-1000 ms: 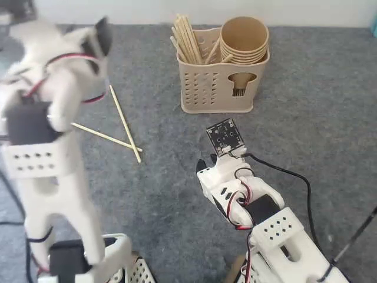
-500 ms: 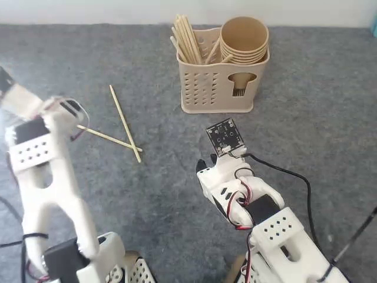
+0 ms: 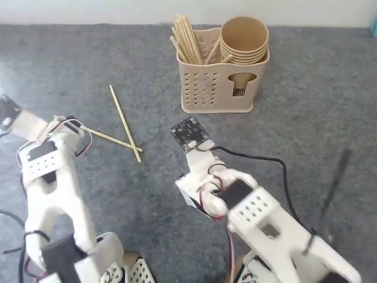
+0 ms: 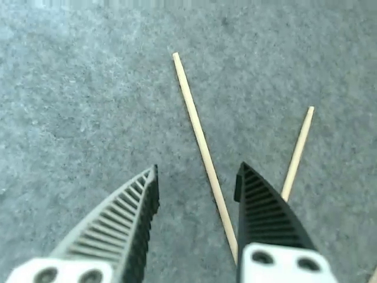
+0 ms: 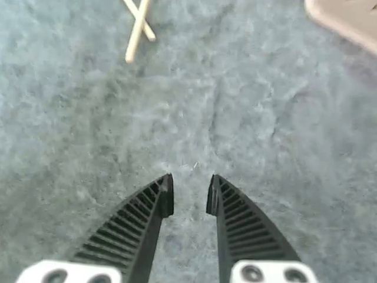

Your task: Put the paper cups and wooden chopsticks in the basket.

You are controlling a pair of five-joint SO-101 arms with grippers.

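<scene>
Grey desk (image 3: 306,118) leaves room around my hands. My left hand (image 4: 198,171) is partly open over two loose chopsticks (image 3: 125,124). My right hand (image 5: 191,178) is a little apart, holding nothing. Farther back, the basket (image 3: 218,88) holds the paper cups (image 3: 244,35).

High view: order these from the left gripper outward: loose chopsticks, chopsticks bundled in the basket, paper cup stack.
1. Loose chopsticks, on the carpet by the left gripper.
2. Bundled chopsticks, left half of the basket.
3. Paper cup stack, basket's right half.

basket (image 5: 353,17) cut off at the corner of the right wrist view; 1 chopstick (image 4: 298,147) ends hidden behind the left gripper (image 4: 198,167).
</scene>
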